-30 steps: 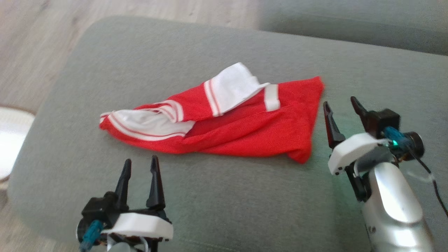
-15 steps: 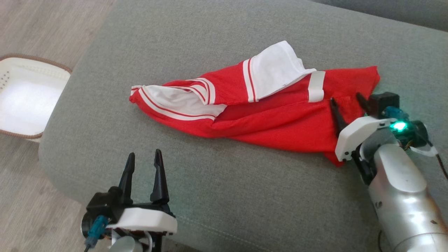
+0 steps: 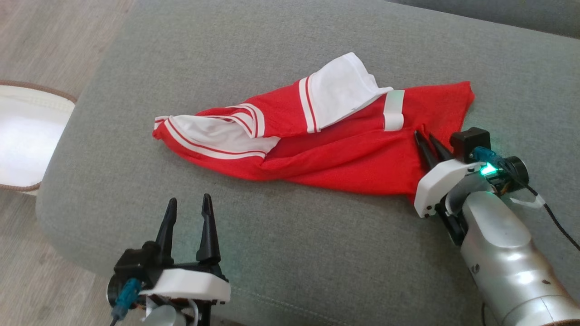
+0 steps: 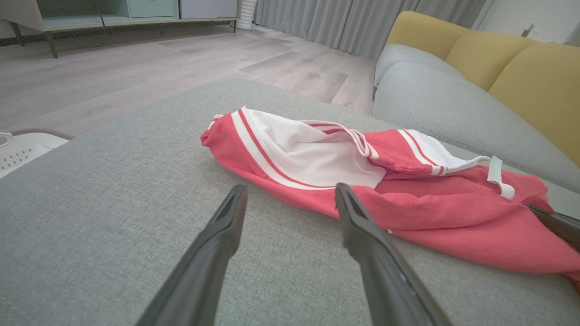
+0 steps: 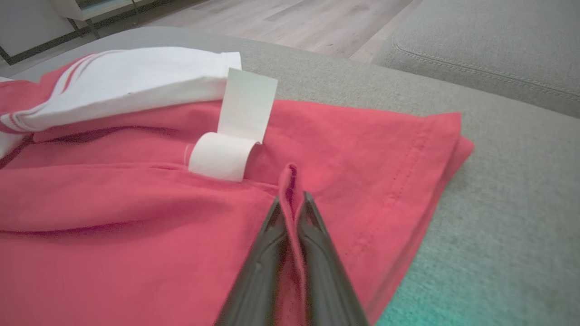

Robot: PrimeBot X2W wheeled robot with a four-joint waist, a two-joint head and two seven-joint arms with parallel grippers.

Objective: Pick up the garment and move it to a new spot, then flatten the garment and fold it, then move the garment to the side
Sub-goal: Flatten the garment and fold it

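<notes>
One fold of red garment [image 3: 344,154] clamped by right gripper [image 3: 423,134] near right end of garment; garment spread across cushion middle. Left gripper [image 3: 189,198] agape, empty, over bare front edge.

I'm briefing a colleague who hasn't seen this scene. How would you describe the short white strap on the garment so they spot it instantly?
On the grey sofa cushion lies a red garment. Near the end pinched by the right hand, beside the large white panel, sits the white strap. Unlike that panel, it is a narrow band without red stripes, one end rolled under.
</notes>
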